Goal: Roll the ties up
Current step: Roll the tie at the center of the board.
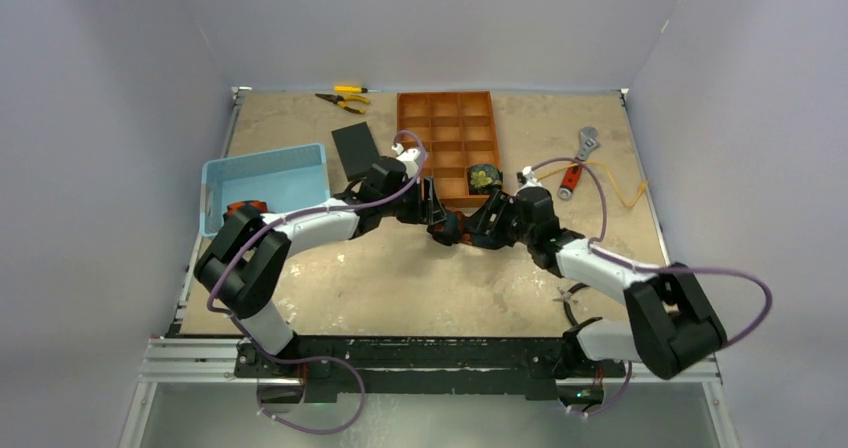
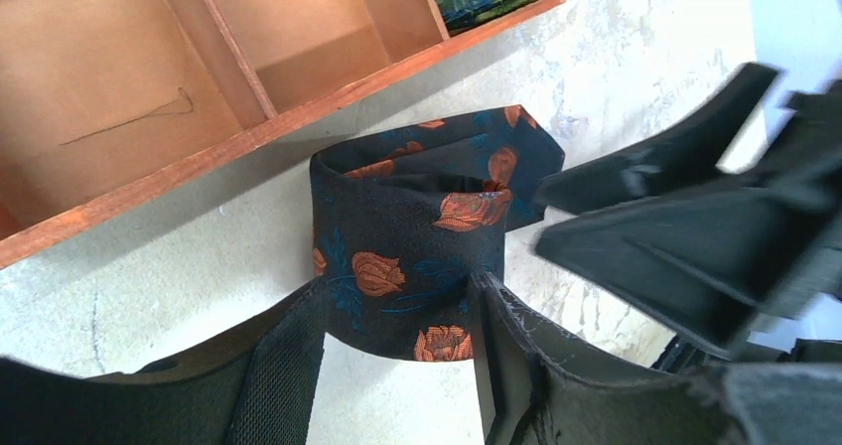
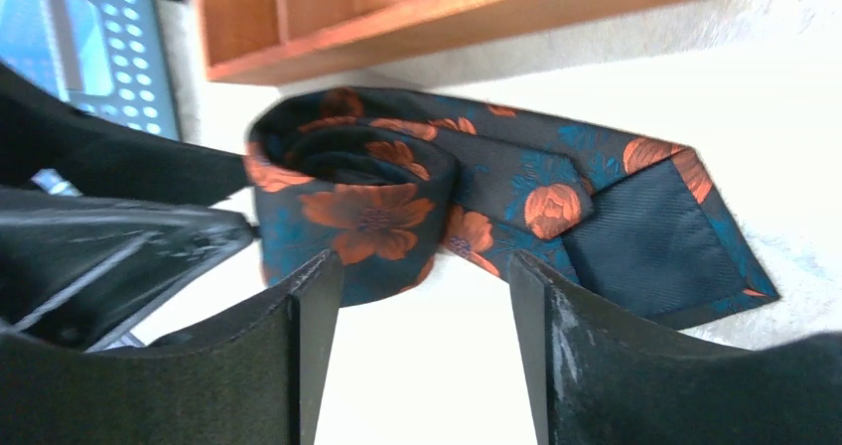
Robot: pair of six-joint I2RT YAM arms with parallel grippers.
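A dark tie with red-orange flowers lies partly rolled on the table just in front of the orange tray. In the left wrist view the roll stands between my left gripper's fingers, which press on both its sides. My right gripper is open and empty, its fingertips just short of the roll. The tie's wide end lies flat to the right. A rolled black and green-gold tie sits in a front compartment of the tray. No navy striped tie is in view.
A blue basket stands at the left, with a small orange and dark thing by its near corner. A black pad lies behind my left arm. Pliers, a wrench and a yellow cord lie further back.
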